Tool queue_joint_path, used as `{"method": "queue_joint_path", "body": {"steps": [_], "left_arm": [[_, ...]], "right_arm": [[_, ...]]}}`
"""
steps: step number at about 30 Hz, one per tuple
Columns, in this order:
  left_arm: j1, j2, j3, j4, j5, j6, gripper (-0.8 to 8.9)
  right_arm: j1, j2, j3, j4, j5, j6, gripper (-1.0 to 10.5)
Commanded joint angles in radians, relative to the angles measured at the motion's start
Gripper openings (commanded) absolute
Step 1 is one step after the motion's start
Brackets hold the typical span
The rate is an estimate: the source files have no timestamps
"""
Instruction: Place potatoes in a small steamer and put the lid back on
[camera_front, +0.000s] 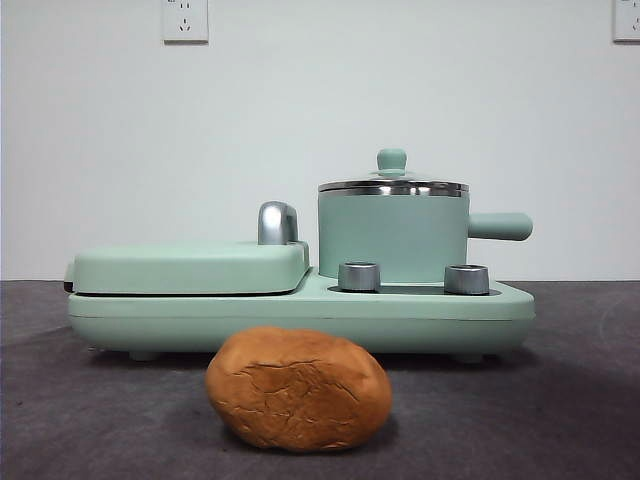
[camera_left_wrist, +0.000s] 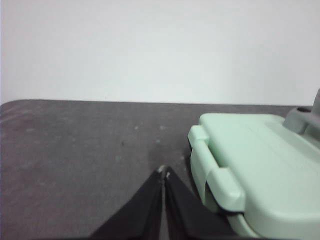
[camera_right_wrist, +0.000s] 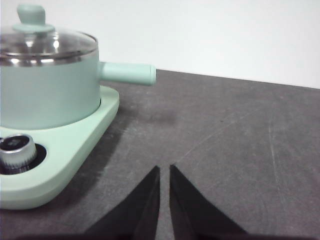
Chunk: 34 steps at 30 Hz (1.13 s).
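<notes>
Nothing done yet: your potato (camera_front: 299, 389) lies before the small steamer (camera_front: 393, 236), lid (camera_front: 392, 184) on, both grippers pressed together, empty.

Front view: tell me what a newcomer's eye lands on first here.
The potato comes first: large, orange-brown and cracked, lying alone on the dark table nearest the camera. Behind it stands the mint-green cooker, with the steamer on its right side, the lid on it. Neither gripper shows in the front view; both wait low beside the cooker's two ends.
</notes>
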Motion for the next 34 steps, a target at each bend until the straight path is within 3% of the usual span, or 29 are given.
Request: {"method": "queue_joint_path", "body": {"steps": [1, 5, 7, 12, 14, 16, 22, 25, 31, 34], "left_arm": [[0.002, -0.001, -0.019, 0.039, 0.0, -0.058, 0.06], [0.002, 0.0, -0.019, 0.036, 0.016, -0.356, 0.06], [0.002, 0.0, -0.019, 0.039, 0.018, -0.459, 0.06], [0.002, 0.0, -0.011, 0.114, 0.018, -0.48, 0.06], [0.002, 0.0, 0.019, 0.113, 0.018, -0.491, 0.09], [0.002, 0.007, 0.061, 0.086, 0.018, -0.509, 0.09], [0.002, 0.106, 0.262, -0.075, 0.052, -0.485, 0.09], [0.002, 0.2, 0.373, -0.131, 0.135, -0.414, 0.09], [0.002, 0.4, 0.574, -0.155, 0.359, -0.256, 0.09], [0.002, 0.498, 0.66, -0.193, 0.451, -0.182, 0.09]], "right_arm": [[0.002, 0.0, -0.004, 0.022, -0.001, 0.069, 0.3], [0.003, 0.0, -0.004, 0.098, -0.003, 0.166, 0.3], [0.003, 0.0, -0.004, 0.152, -0.002, 0.191, 0.3], [0.002, 0.001, 0.01, 0.213, 0.0, 0.331, 0.1], [0.002, 0.005, 0.043, 0.171, 0.0, 0.41, 0.1], [0.002, 0.024, 0.095, 0.098, -0.001, 0.438, 0.1], [0.002, 0.17, 0.306, -0.06, -0.059, 0.366, 0.1], [0.003, 0.271, 0.406, -0.098, -0.12, 0.305, 0.1], [0.003, 0.48, 0.585, -0.111, -0.317, 0.272, 0.1], [0.005, 0.579, 0.664, -0.131, -0.405, 0.188, 0.1]]}}
